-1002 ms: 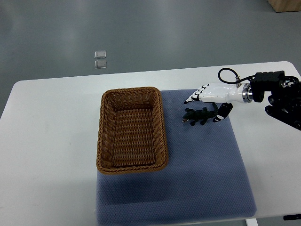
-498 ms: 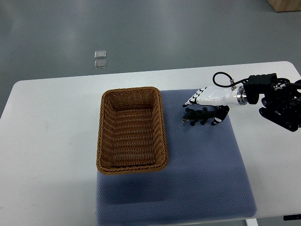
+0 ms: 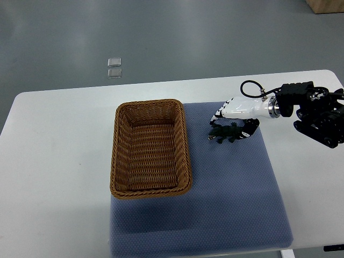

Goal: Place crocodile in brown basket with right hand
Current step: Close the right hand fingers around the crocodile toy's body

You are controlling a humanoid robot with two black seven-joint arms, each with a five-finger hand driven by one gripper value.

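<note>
The crocodile [image 3: 224,133] lies on the blue mat [image 3: 231,193], a little right of the middle of the frame. It looks small, light and bumpy, likely stiff plastic. Its thick middle looks like the best spot to hold. The right hand [image 3: 236,115] bends its fingers around the toy, thumb below, but the grip does not look tight yet. The brown basket [image 3: 151,186], left of the toy, has nothing in it.

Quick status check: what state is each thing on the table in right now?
crocodile: on the blue mat, outside the basket, not lifted.
brown basket: upright, empty.
right hand: over the crocodile, fingers curling around it; firm grasp not clear.
</note>
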